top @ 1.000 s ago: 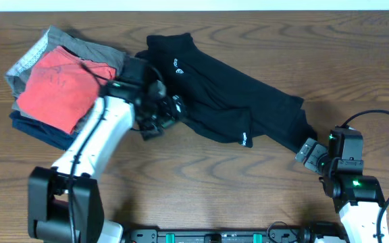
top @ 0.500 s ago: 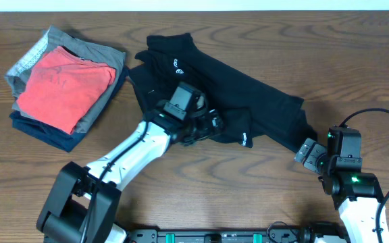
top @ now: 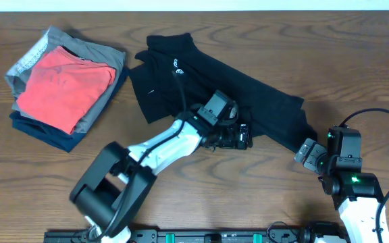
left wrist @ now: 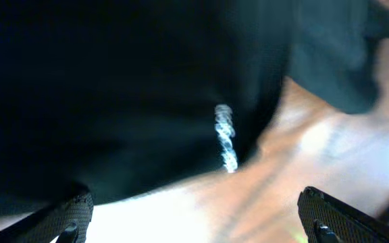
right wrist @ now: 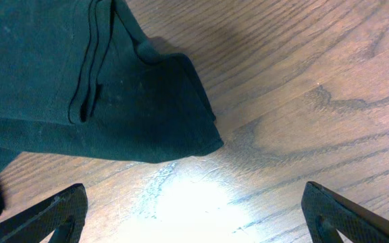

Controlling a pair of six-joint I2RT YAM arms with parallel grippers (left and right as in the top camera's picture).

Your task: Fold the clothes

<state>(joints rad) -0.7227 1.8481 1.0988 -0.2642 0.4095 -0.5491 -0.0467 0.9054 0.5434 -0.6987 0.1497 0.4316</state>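
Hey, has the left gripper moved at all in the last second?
Yes. In the overhead view the left gripper has swept right, away from the folded stack, and now sits open over the near edge of the black shirt.

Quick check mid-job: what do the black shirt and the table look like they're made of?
The black shirt: soft knit fabric, possibly cotton, matte; limp folds and a stitched hem show in the right wrist view. The table: wood or wood-look laminate, brown, slight sheen; grain lines and a glare patch show, but which of the two I cannot tell.
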